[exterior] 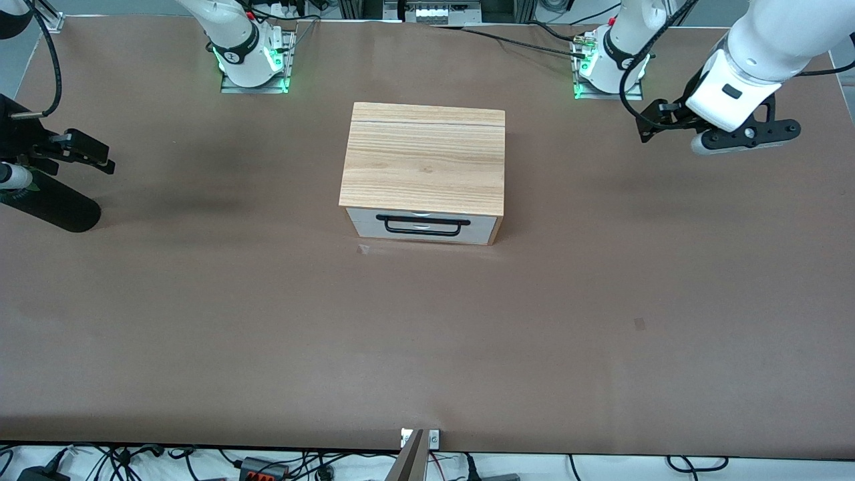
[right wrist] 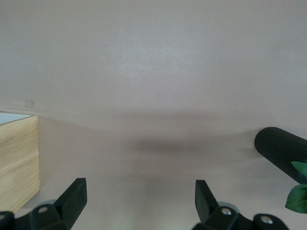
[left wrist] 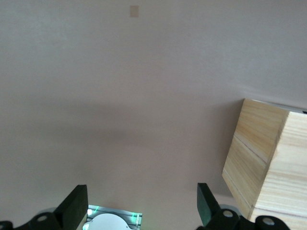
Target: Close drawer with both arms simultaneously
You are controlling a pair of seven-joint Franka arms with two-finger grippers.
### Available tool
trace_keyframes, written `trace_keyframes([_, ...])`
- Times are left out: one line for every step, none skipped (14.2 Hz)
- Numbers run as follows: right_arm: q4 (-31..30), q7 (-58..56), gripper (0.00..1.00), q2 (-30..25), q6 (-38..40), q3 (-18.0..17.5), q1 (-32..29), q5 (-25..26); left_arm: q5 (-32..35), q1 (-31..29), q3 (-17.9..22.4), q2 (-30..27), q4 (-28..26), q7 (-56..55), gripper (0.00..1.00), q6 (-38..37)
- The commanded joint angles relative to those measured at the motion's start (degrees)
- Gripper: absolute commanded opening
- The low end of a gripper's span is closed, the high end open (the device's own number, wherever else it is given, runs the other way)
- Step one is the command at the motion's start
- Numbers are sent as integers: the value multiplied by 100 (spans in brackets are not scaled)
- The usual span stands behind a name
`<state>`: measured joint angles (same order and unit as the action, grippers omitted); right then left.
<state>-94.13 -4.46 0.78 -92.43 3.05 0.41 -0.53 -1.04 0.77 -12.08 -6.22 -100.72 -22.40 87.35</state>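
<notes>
Brown tabletop (exterior: 200, 321), wide and matte, with cables along its edges; landmark for all placements is the light oak cabinet (exterior: 423, 158).

Front view.
- Cabinet: stands mid-table, between the two arm bases.
- Drawer (exterior: 423, 227): white front with black bar handle (exterior: 423, 226), on the cabinet face nearest the front camera. Front sits flush with the cabinet edges, or very nearly; no wood interior shows. Contents: hidden, cannot be told.
- Left gripper (exterior: 646, 123): up in the air over bare table, well apart from the cabinet, toward the left arm's end.
- Right gripper (exterior: 90, 155): over bare table, well apart from the cabinet, toward the right arm's end.
- Black cylinder (exterior: 50, 207): just below the right gripper in this view, with a scrap of green leaf near it.

Left wrist view.
- Left gripper (left wrist: 141, 203): fingers spread wide, nothing between them.
- Cabinet (left wrist: 266, 165): one wooden side wall showing, apart from the fingers; drawer front visible only as a thin sliver.

Right wrist view.
- Right gripper (right wrist: 139, 200): fingers spread wide, nothing held.
- Cabinet (right wrist: 17, 160): a wooden side and a strip of the white drawer front.
- Black cylinder (right wrist: 283, 148) and green leaf (right wrist: 300, 191): at the frame's edge.

Judgement.
- Step in hand: the drawer reads as shut, so either the task is finished with both arms parked aside, or a last sliver remains.
- Next move, if any gap is left: both grippers brought to the white front together, pressing evenly so the drawer does not skew.
</notes>
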Motion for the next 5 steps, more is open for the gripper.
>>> trace_keyframes([140,59,100,36,112,-6,3,-26,183,73,-5,138,202,-186,100,-165])
trace_keyframes([132,68,100,27,138,-6,2,-34,166,55,-5,156,184,-177,100,-148])
trace_keyframes([132,68,100,27,155,-6,2,-34,131,46,-5,173,210,-194,100,-131])
trace_keyframes([132,68,100,27,156,-6,11,-34,122,46,-5,182,211,-212,100,-113])
trace_keyframes([132,68,100,27,147,-6,11,-34,113,37,-5,182,211,-212,100,-104])
